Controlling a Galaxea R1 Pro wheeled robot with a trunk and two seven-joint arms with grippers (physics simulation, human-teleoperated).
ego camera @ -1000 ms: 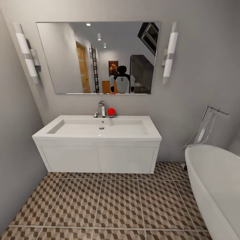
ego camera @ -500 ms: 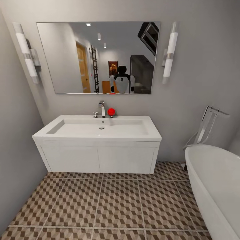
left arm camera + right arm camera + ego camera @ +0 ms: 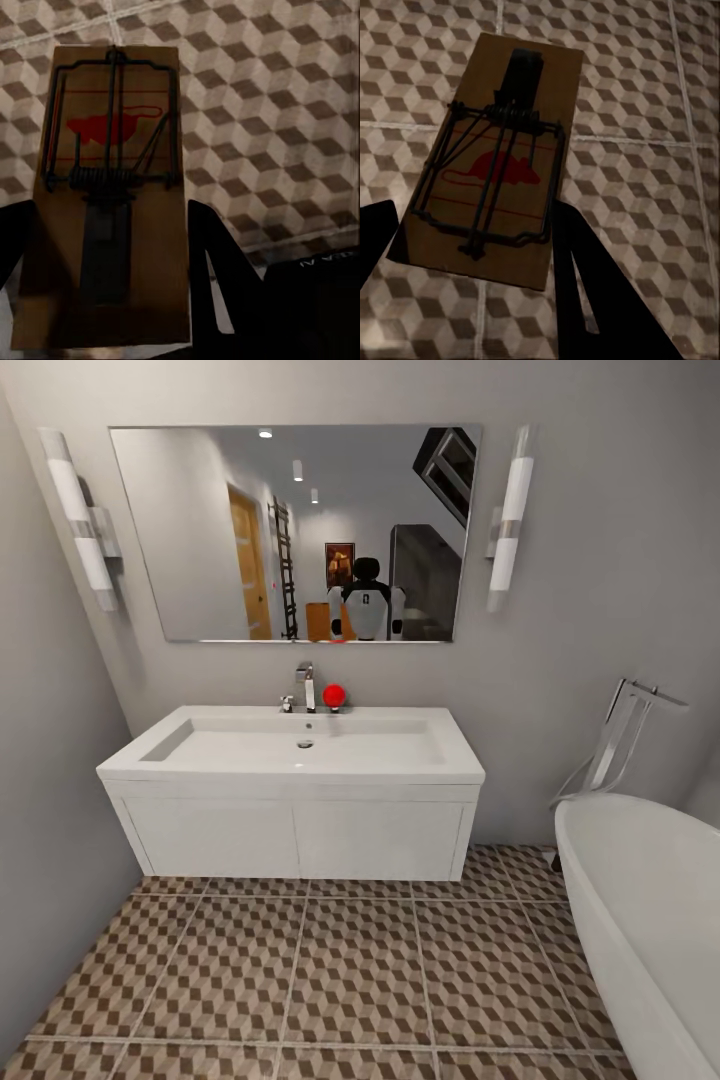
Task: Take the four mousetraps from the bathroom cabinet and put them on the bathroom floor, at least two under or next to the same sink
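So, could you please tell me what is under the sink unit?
Under the white sink unit only patterned floor tiles show; no mousetrap lies there. The strip nearest the wall is hidden.

Two brown mousetraps, one (image 3: pixel 109 202) between each claw's fingers, another (image 3: pixel 499 161), above cube-patterned bathroom floor (image 3: pixel 350 980).

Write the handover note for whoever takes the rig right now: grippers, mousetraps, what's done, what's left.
Left gripper: a mousetrap sits between its fingers, above the cube-pattern floor.
Right gripper: a second mousetrap between its fingers, also over tile.
Head view: facing the white sink; the floor before it bears no traps yet.
Done: two traps fetched.
Left: set both down under or beside this sink, then bring the other two from the cabinet.
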